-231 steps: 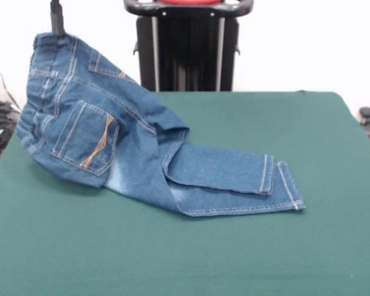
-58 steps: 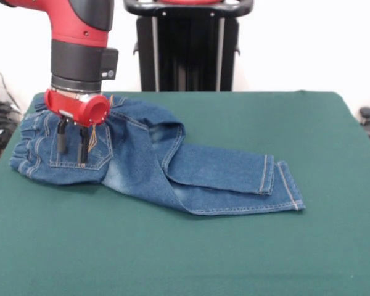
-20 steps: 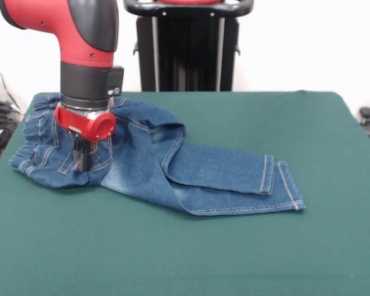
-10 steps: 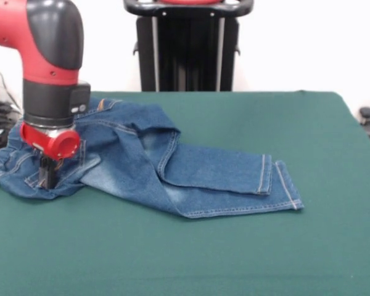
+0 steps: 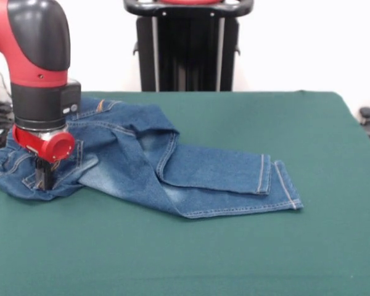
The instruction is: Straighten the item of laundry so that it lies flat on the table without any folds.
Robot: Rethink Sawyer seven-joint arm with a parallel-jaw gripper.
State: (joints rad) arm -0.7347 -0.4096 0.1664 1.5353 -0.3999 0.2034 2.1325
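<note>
The red and black arm (image 5: 40, 68) hangs straight down at nine o'clock, its gripper (image 5: 43, 174) pointing down, black fingers (image 5: 44, 172) pressed close together.

Arm (image 5: 34, 55): you see glossy red shell, black panel, black wrist band.
Gripper (image 5: 44, 176): red collar, black fingers.

Lab; robot pedestal (image 5: 188, 46), green table (image 5: 234, 246)

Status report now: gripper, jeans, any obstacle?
Gripper down on waistband end, fingers closed together. Jeans on table, legs overlapped, still creased. Nothing in the way.
</note>
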